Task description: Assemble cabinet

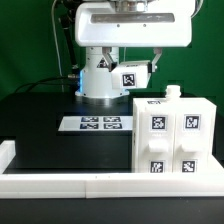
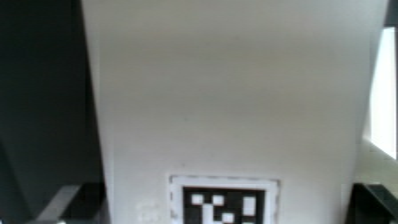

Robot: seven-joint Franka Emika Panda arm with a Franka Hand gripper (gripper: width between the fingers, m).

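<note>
- The cabinet (image 1: pixel 170 135) stands upright in the lower right of the exterior view, on the black table (image 1: pixel 40 125). It has four tags on the front, two over two, and a seam runs down the middle.
- A little white knob (image 1: pixel 172 92) sticks up from the cabinet's top, near the middle.
- The rail (image 1: pixel 100 183) runs along the bottom of the frame, right in front of the cabinet, and turns up at the lower left. I can't tell whether it touches the cabinet.
- The marker board (image 1: pixel 98 123) lies flat mid-frame, reaching the cabinet's left edge, with no gap in view.
- The robot base (image 1: pixel 98 78) sits upper centre, behind the board. A tilted white piece with a tag (image 1: pixel 130 78) is just to its right, and the gripper's fingers hold it.
- The arm's bulky white head (image 1: pixel 135 25) spans the top centre and hangs high over the table, well above the cabinet.
- In the wrist view a blurry white panel (image 2: pixel 214 90) fills most of the picture, and one tag (image 2: pixel 222 207) shows on it.
- The gripper (image 2: pixel 217 205) has a dark finger (image 2: pixel 63 205) on each side of that panel. It's pinching the panel.
</note>
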